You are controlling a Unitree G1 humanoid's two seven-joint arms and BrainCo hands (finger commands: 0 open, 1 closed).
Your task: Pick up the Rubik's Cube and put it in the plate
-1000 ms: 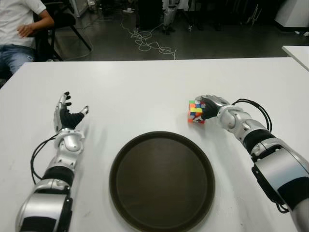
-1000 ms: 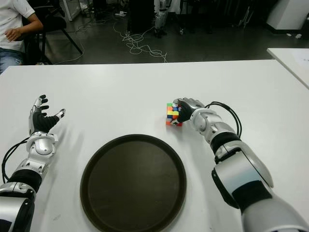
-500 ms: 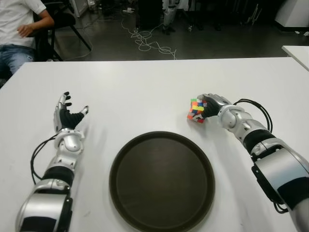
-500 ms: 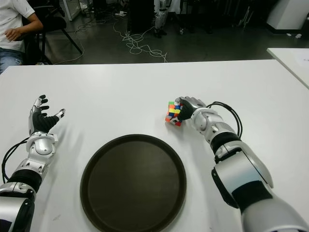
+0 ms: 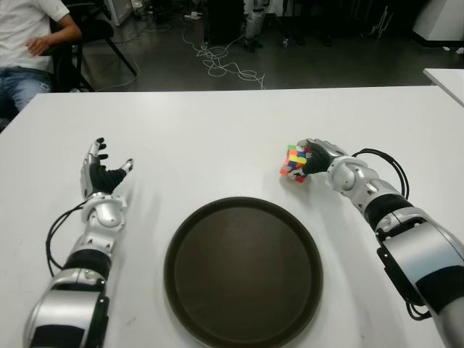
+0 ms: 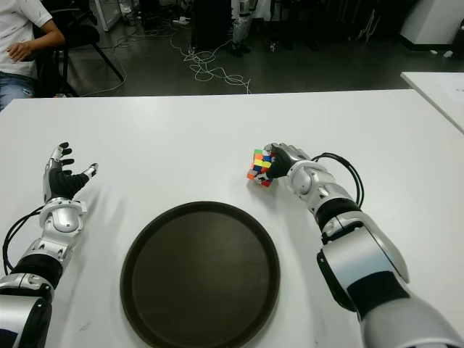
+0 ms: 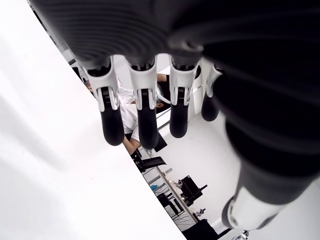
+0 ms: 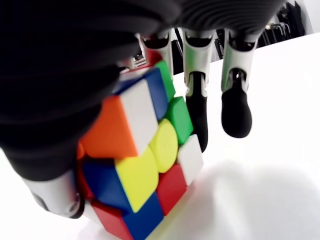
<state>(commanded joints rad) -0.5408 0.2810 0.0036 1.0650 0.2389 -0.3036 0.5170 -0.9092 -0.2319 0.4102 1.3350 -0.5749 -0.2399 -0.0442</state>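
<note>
The white table (image 5: 217,123) is carrying a dark round plate (image 5: 243,272), which is lying near the right hand (image 5: 319,156), toward the robot's left and closer to its body. The right hand is gripping the Rubik's Cube (image 5: 293,162) between thumb and curled fingers (image 8: 235,107), tilted, just above the table. The left hand (image 5: 101,177) is showing well apart on the plate's left, fingers spread, holding nothing.

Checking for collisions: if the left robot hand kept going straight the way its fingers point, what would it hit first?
Probably nothing: the left robot hand, fingers spread, points across bare white table toward its far edge. Depth is uncertain.
</note>
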